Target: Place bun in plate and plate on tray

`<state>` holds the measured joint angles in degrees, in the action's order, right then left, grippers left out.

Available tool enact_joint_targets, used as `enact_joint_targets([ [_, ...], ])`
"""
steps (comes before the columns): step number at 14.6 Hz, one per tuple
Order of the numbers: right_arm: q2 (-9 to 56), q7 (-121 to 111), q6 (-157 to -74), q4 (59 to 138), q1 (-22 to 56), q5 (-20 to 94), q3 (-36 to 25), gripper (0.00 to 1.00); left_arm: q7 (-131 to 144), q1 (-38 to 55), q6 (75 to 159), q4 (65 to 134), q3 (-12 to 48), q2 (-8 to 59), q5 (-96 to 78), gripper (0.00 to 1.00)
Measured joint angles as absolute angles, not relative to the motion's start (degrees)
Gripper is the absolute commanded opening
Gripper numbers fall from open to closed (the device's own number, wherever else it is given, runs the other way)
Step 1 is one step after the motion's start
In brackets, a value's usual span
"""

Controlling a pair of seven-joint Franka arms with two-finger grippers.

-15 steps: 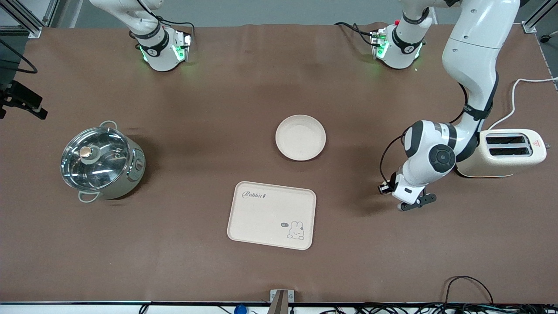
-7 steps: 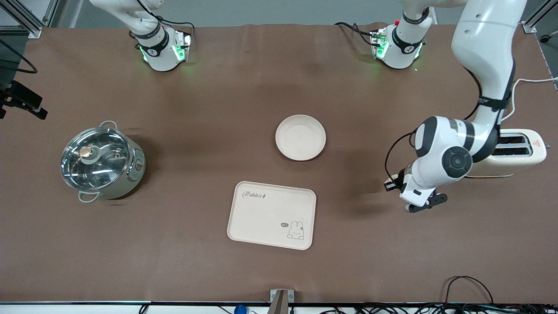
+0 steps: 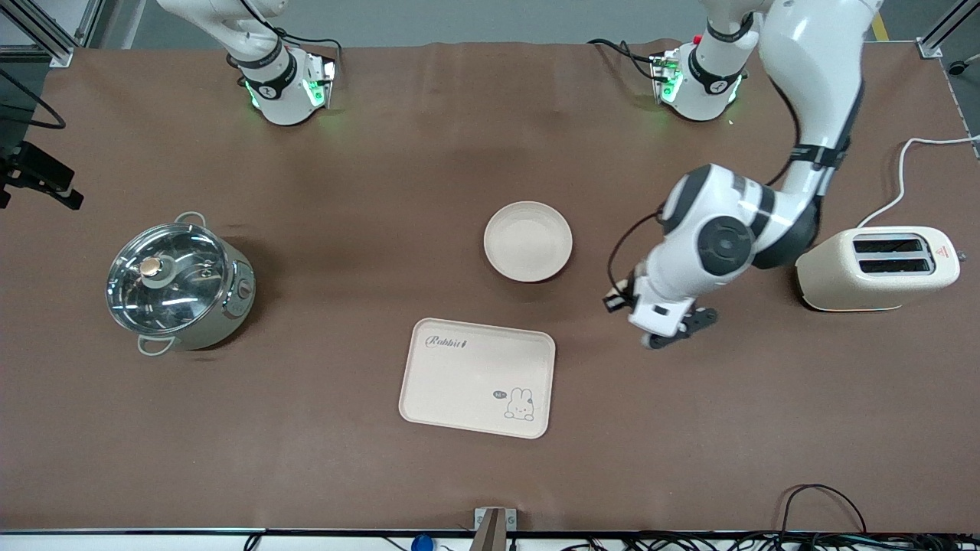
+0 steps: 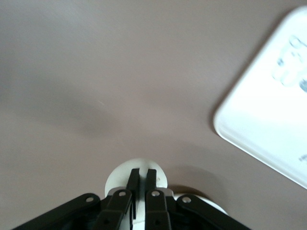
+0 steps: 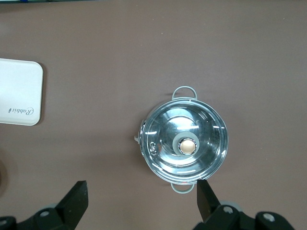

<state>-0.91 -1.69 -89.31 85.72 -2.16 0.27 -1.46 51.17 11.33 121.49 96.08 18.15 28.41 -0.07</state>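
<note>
My left gripper (image 3: pixel 668 334) is in the air over bare cloth between the plate (image 3: pixel 528 241) and the toaster. In the left wrist view its fingers (image 4: pixel 142 173) are shut on the bun (image 4: pixel 118 178), a small pale piece showing around the fingertips. The bun is hidden under the hand in the front view. The round plate stands empty mid-table. The Rabbit tray (image 3: pixel 476 377) lies nearer to the front camera than the plate; it also shows in the left wrist view (image 4: pixel 268 120) and the right wrist view (image 5: pixel 19 91). My right gripper (image 5: pixel 141 201) waits open, high over the pot.
A steel pot with a glass lid (image 3: pixel 178 283) stands toward the right arm's end; it also shows in the right wrist view (image 5: pixel 184 143). A cream toaster (image 3: pixel 877 268) with a white cord stands toward the left arm's end.
My left arm has swung away from the toaster toward the plate and tray, carrying the bun. The right arm, plate and tray have not moved.
</note>
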Motion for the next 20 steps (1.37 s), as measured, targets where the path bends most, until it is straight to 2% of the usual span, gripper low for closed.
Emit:
enact_joint_targets([
  [7, -0.9, -1.7, -89.0, 85.7, -2.2, 0.3, -1.5, 1.0, 65.6, 19.6, 128.1, 94.9, 18.1, 34.5, 0.5, 0.0],
  [16, 1.9, -1.7, -86.3, 86.1, 0.2, 0.5, -1.1, 1.0, 75.5, 27.6, 128.4, 94.7, 18.1, 35.0, 1.1, 0.0],
  [20, 4.3, -3.0, -82.6, 86.2, 0.5, 1.9, -1.1, 1.0, 76.8, 29.3, 130.3, 97.8, 18.0, 36.3, 7.2, 0.0],
])
